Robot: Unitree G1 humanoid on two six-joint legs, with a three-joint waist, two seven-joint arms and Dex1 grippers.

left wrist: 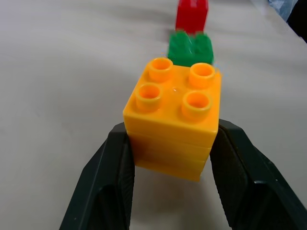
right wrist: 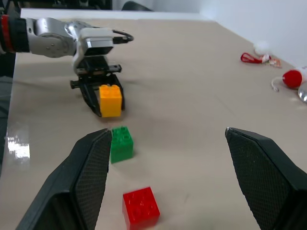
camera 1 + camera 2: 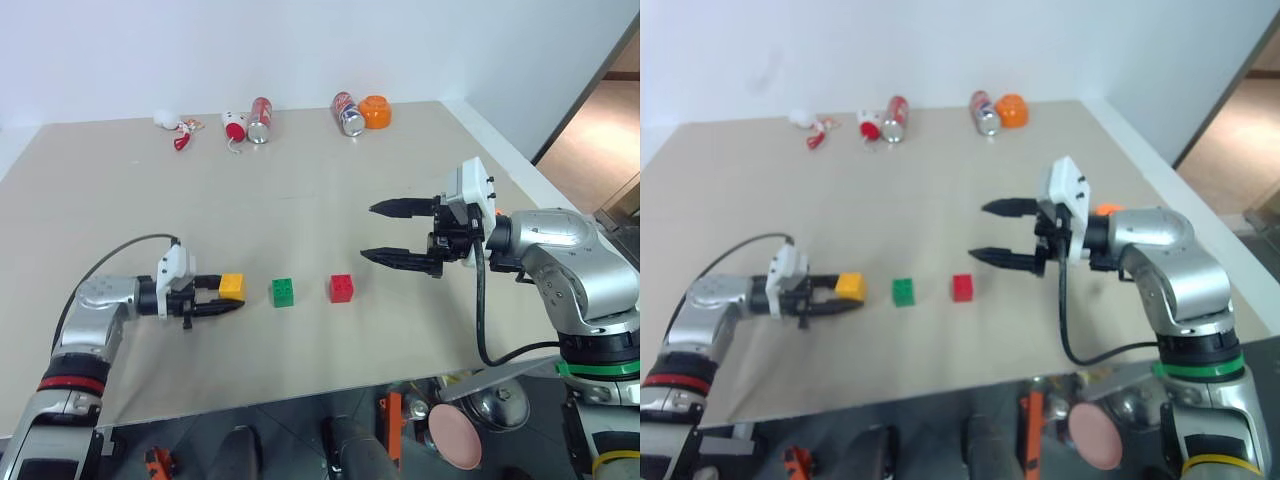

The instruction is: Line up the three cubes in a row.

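Yellow-orange cube (image 3: 232,286) is gripped by the left end effector (image 3: 222,298), beside green cube (image 3: 283,292) and red cube (image 3: 341,288); the right end effector (image 3: 385,233) is held open above the counter (image 3: 300,190).

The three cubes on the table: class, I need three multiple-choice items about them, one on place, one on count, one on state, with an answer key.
1. Which cube sits in the middle of the row?
A. red
B. green
C. yellow
2. How many studs does the yellow cube carry on top?
A. two
B. four
C. six
3. What is the left end effector doing?
A. gripping the yellow cube
B. gripping the green cube
C. hanging open over the cans

Key:
1 B, the green cube lies between the yellow cube and the red cube.
2 B, the left wrist view shows four round studs.
3 A, the left end effector has a finger pressed on each side of the yellow cube, while the right end effector hangs open above the table.
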